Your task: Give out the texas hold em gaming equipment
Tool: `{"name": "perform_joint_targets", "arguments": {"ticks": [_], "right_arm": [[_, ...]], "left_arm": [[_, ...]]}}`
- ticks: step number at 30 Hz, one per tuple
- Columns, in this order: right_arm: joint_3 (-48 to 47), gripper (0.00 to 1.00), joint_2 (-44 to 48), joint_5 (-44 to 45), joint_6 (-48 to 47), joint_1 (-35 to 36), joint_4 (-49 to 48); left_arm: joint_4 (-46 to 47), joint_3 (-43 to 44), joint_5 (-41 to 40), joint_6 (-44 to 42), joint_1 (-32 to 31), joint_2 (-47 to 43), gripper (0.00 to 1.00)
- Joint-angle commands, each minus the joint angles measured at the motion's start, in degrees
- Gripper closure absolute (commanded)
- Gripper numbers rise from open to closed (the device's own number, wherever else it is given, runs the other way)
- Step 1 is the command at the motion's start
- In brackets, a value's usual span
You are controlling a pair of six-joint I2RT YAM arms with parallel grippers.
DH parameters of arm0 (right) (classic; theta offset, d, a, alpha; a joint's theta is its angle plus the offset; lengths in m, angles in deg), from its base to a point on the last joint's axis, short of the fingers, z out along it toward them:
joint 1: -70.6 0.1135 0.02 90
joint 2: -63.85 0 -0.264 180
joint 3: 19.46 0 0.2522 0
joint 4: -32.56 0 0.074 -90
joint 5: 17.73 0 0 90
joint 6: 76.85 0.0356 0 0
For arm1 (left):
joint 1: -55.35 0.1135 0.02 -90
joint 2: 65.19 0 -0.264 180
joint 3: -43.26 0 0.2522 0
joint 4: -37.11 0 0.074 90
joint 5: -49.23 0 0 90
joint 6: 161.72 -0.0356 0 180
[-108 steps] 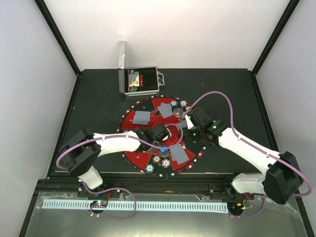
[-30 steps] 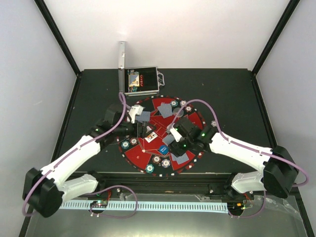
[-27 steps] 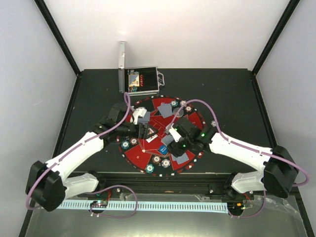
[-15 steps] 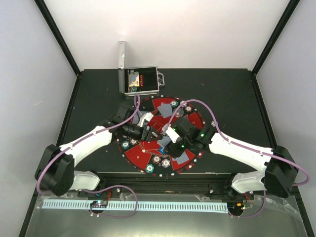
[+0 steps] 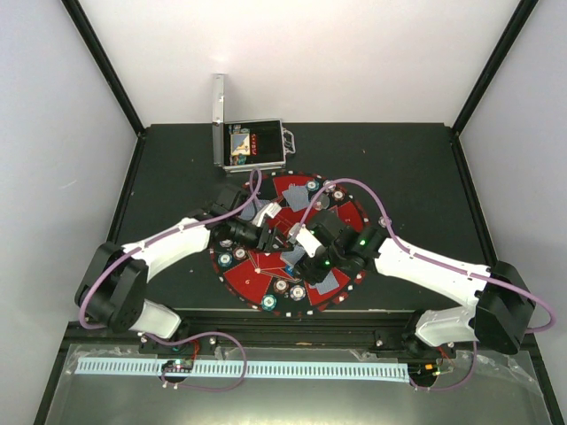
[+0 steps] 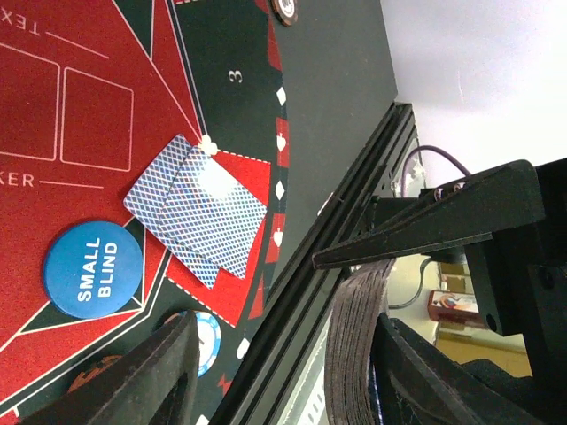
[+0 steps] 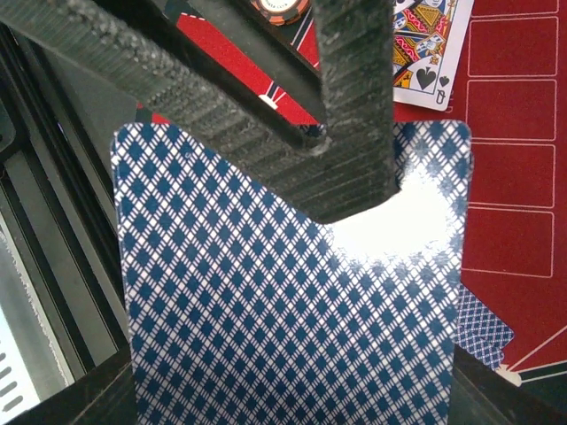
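Now the left arm is reaching further in than a second ago. Its left gripper [image 6: 285,328] was over the upper left part of the mat [image 5: 251,282], and it is now hanging nearer the middle, just beside the right gripper [image 7: 341,177]. The right arm is hardly moving at all.

The left jaws are standing apart with nothing between them. In the left wrist view, two blue-backed cards [image 6: 197,210] are lying together on a red patch in the middle of the frame. The blue small blind disc [image 6: 92,268] is lying just to their lower left.

The right jaws are pinching one playing card [image 7: 283,336], back side showing, and it is filling most of the right wrist view. A face-up card [image 7: 427,53] is lying on the mat at the upper right of that frame.

So I am thinking the held card is not dealt yet, and the left arm is coming over to help or to grab the next piece. The two grippers are getting close, so the next move is calling for care not to bump. The silver case [image 5: 252,146] is sitting open near the top of the dark worktop [image 5: 177,177].
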Motion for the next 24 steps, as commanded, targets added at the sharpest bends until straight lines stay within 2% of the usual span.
{"name": "perform_joint_targets", "arguments": {"ticks": [1, 6, 13, 24], "right_arm": [[-1.03, 0.37, 0.54, -0.49, -0.82, 0.5, -1.33], [-0.64, 0.37, 0.59, -0.34, -0.61, 0.52, -1.29], [-0.24, 0.37, 0.21, -0.47, -0.47, 0.51, -1.5], [0.04, 0.37, 0.22, -0.34, -0.27, 0.52, -1.59]], "left_arm": [[-3.22, 2.6, -0.86, -3.15, 0.21, 0.34, 0.48], [-7.7, 3.56, -4.72, -6.02, 0.23, -1.37, 0.53], [-10.21, 4.17, -5.02, -7.51, 0.25, -2.47, 0.63], [-10.87, 4.78, -3.35, -7.79, 0.24, -3.62, 0.95]]}}
